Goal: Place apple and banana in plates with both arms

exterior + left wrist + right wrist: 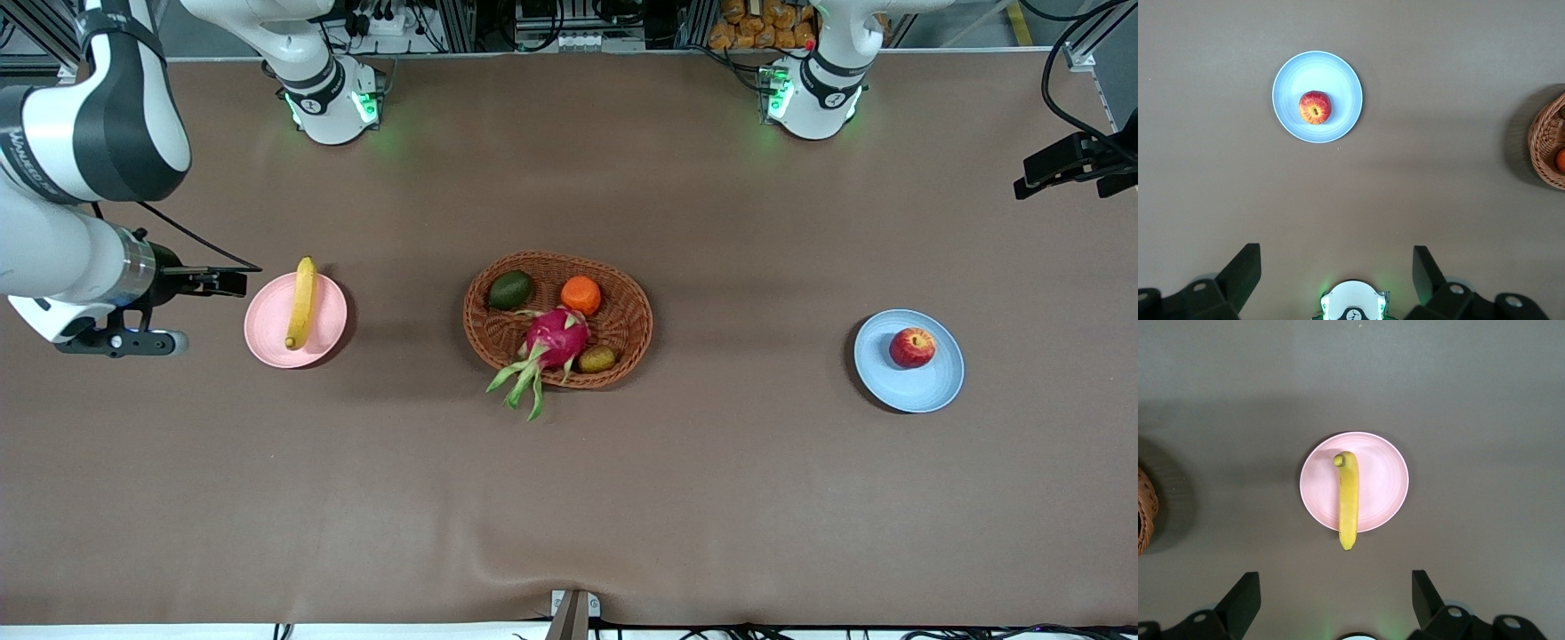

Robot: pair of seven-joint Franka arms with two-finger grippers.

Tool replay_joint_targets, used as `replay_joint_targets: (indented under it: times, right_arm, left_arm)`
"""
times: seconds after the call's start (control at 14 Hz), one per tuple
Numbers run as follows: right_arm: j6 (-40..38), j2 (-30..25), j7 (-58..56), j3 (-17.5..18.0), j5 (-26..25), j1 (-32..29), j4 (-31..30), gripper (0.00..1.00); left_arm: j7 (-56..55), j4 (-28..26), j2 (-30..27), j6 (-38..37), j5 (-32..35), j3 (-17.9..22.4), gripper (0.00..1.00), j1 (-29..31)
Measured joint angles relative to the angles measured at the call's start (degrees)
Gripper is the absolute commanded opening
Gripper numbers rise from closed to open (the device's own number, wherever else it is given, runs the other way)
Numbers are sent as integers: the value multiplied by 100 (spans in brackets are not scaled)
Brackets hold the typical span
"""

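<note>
Right gripper [1331,603] up in air beside pink plate [331,313], toward right arm's end of table, fingers [1243,597] wide apart, empty. Banana [301,303] lies across pink plate, one tip sticking over rim.

Left gripper [1335,277] high over table at left arm's end, fingers [1245,270] apart, holds nothing. Apple [912,347] sits on blue plate [925,391].

Wicker basket [631,320] between plates, with orange [581,294], dragon fruit [556,340], dark green fruit [510,290] inside.

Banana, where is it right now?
The banana lies on the pink plate toward the right arm's end of the table, one tip poking over the rim. The basket sits mid-table, farther along.
</note>
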Motion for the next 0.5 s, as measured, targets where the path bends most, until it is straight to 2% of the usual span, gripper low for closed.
replay_joint_targets:
  times: [0.5]
  right_arm:
    - [-5, 0, 256, 11, 32, 176, 613, 100]
  left_arm:
    - [0, 0, 0, 0, 0, -9, 100, -10]
